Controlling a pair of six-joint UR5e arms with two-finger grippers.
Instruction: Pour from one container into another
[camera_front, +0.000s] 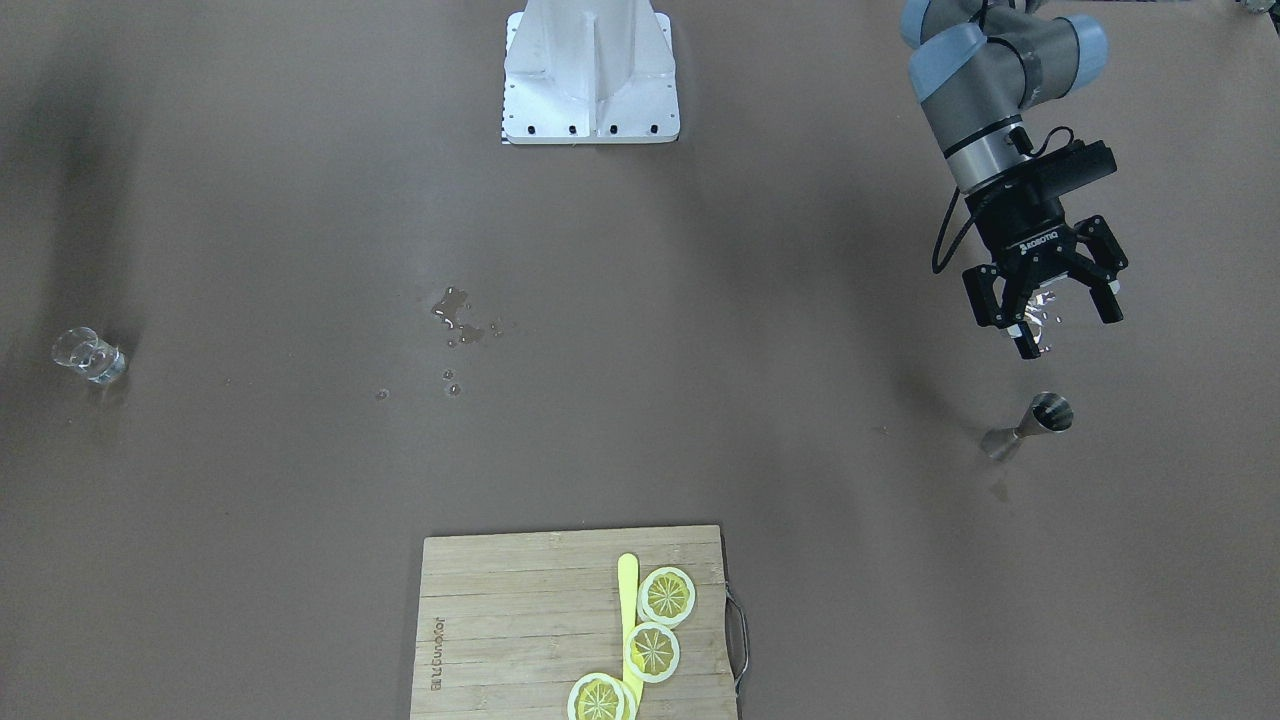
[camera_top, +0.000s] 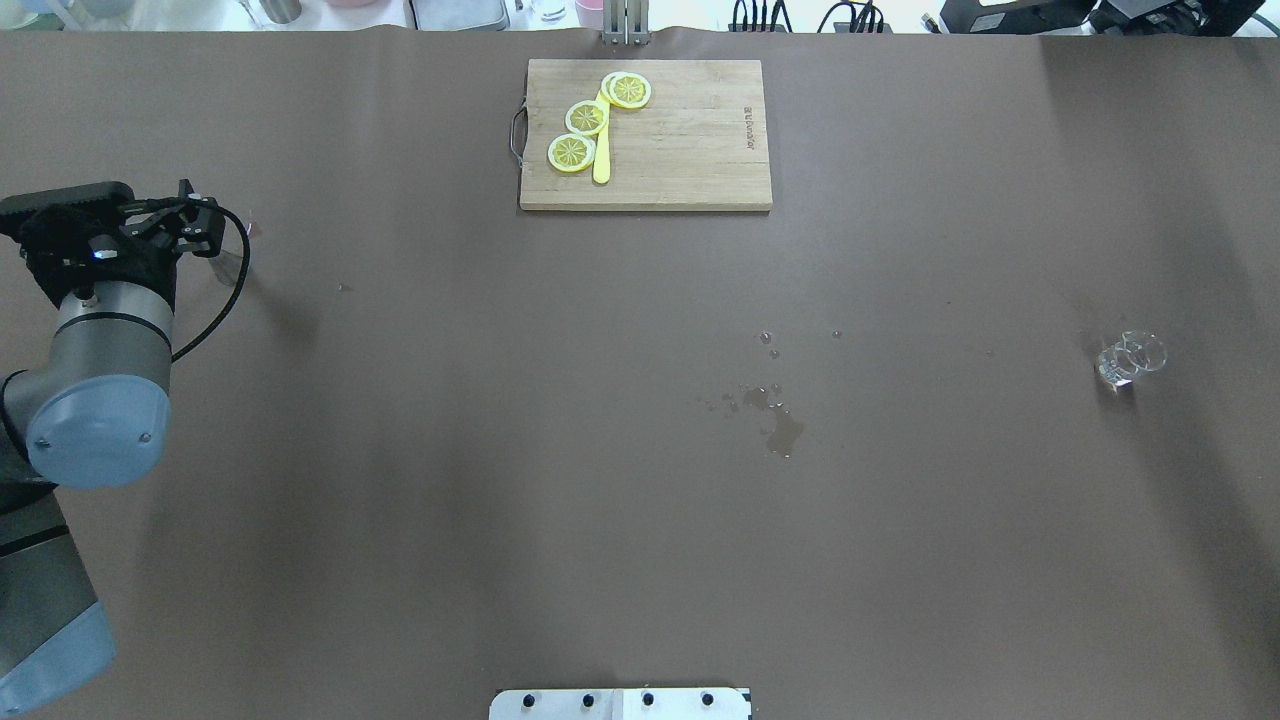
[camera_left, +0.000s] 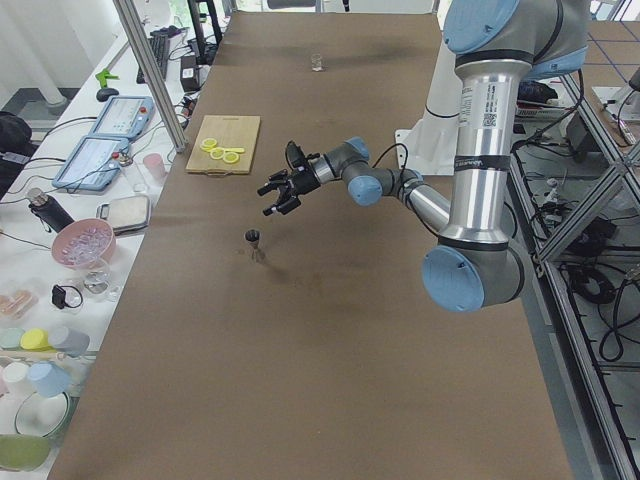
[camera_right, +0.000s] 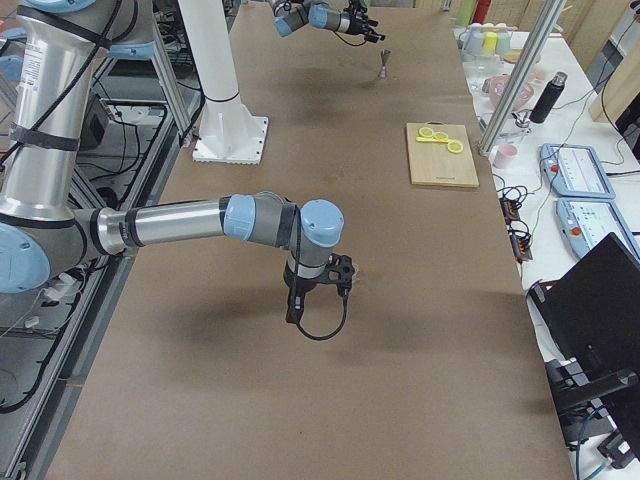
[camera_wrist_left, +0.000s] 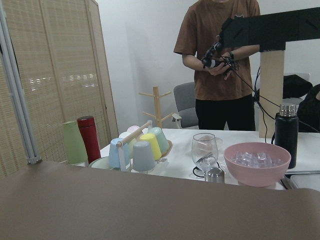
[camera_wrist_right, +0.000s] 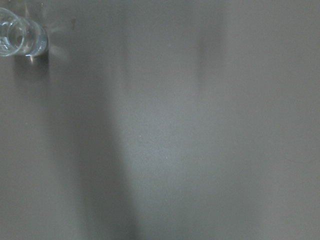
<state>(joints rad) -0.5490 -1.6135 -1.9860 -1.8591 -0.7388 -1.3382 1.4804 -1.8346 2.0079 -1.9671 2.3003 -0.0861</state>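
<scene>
A small steel jigger (camera_front: 1030, 425) stands upright on the brown table, also seen in the exterior left view as the jigger (camera_left: 254, 239). My left gripper (camera_front: 1065, 320) hovers just behind and above it, open and holding nothing, angled toward the table. A clear glass (camera_front: 90, 357) sits at the opposite end of the table; the same glass (camera_wrist_right: 20, 37) shows in the top left corner of the right wrist view. My right gripper (camera_right: 338, 270) hangs close to that glass; it is open.
A wooden cutting board (camera_front: 500, 620) with four lemon slices and a yellow knife lies at the operators' edge. A water spill (camera_front: 458, 318) marks the middle of the table. The robot's white base (camera_front: 590, 80) stands at the back. A person stands beyond the table.
</scene>
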